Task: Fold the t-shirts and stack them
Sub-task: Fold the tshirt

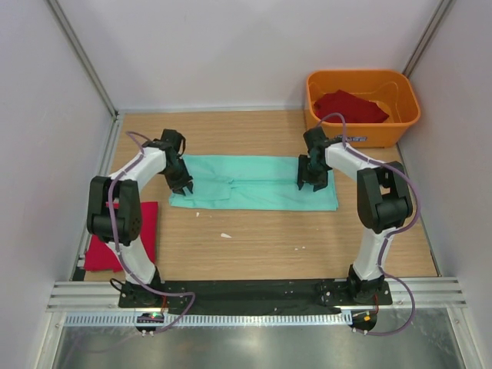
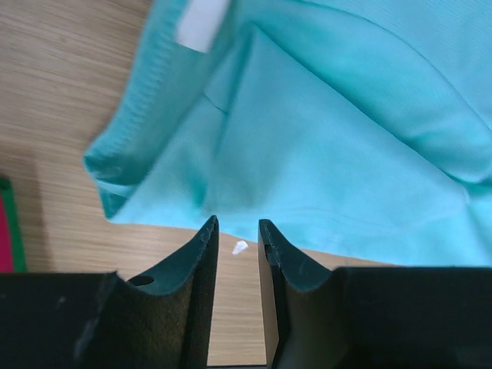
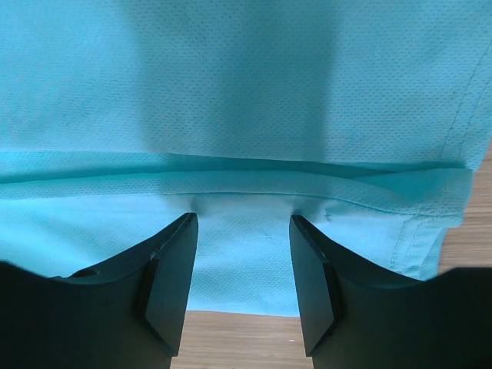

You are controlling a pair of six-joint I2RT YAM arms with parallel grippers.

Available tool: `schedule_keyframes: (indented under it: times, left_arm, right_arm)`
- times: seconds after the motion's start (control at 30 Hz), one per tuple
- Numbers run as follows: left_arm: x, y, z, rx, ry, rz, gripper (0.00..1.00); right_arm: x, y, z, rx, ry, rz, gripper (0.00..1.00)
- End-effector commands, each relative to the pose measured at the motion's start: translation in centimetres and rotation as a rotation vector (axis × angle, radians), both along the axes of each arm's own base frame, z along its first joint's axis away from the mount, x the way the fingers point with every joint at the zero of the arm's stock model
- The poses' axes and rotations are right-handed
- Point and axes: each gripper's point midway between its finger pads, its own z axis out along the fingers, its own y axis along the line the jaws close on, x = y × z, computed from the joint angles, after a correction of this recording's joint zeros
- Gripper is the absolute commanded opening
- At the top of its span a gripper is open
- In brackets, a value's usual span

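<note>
At the far left, a deep red cloth t-shirt point(image 1: 148, 227) lay flat on the light wooden tabletop point(image 1: 269, 242), partly hidden under the left arm. Just right of it and farther back, the left claw point(image 1: 187, 188) pointed down at the left end of a mint-green cloth t-shirt point(image 1: 254, 183). Its fingers point(image 2: 201, 254) stood slightly apart with nothing between them; bare wood showed through the gap. In the left wrist view their tips sat right at the shirt's edge, with a small white scrap point(image 2: 240, 247) on the wood just beside them and the white neck label point(image 2: 201, 23) beyond, near the rolled hem.

The mint-green shirt stretched as a long band across the middle of the tabletop. At its right end the right claw point(image 1: 311, 184) came down onto the cloth, fingers point(image 3: 173, 261) well apart, their tips at a raised fold ridge, with cloth lying flat between them.

At the far right corner stood an orange rectangular plastic tub point(image 1: 407, 104) holding a second deep red shirt point(image 1: 350, 106).
</note>
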Motion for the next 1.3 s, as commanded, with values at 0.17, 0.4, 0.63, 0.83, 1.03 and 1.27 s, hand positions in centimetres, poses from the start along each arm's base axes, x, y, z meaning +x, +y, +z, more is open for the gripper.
schedule_keyframes:
  times: [0.17, 0.4, 0.63, 0.83, 1.03, 1.27]
  left_arm:
    - [0.7, 3.7, -5.4, 0.088, 0.111, -0.012, 0.27]
    - [1.2, 3.8, -3.4, 0.087, 0.044, 0.014, 0.30]
    - [0.5, 2.3, 1.9, -0.023, -0.086, 0.030, 0.48]
    - [0.3, 1.2, -0.2, -0.075, -0.036, 0.021, 0.38]
    - [-0.3, 1.7, -1.1, -0.050, -0.008, 0.033, 0.37]
    - [-1.0, 1.8, -2.3, -0.041, 0.025, 0.025, 0.36]
  right_arm:
    - [0.3, 0.1, -0.1, 0.009, -0.009, 0.003, 0.57]
    - [-0.5, -0.1, 0.3, 0.007, -0.011, 0.005, 0.57]
    - [-0.4, 1.7, 2.4, 0.097, -0.044, 0.000, 0.57]
    - [-0.6, 2.1, 3.6, 0.126, -0.067, 0.001, 0.57]
    - [-0.8, 2.1, 4.0, 0.131, -0.075, 0.004, 0.57]
    - [-1.1, 2.2, 3.9, 0.135, -0.071, 0.005, 0.57]
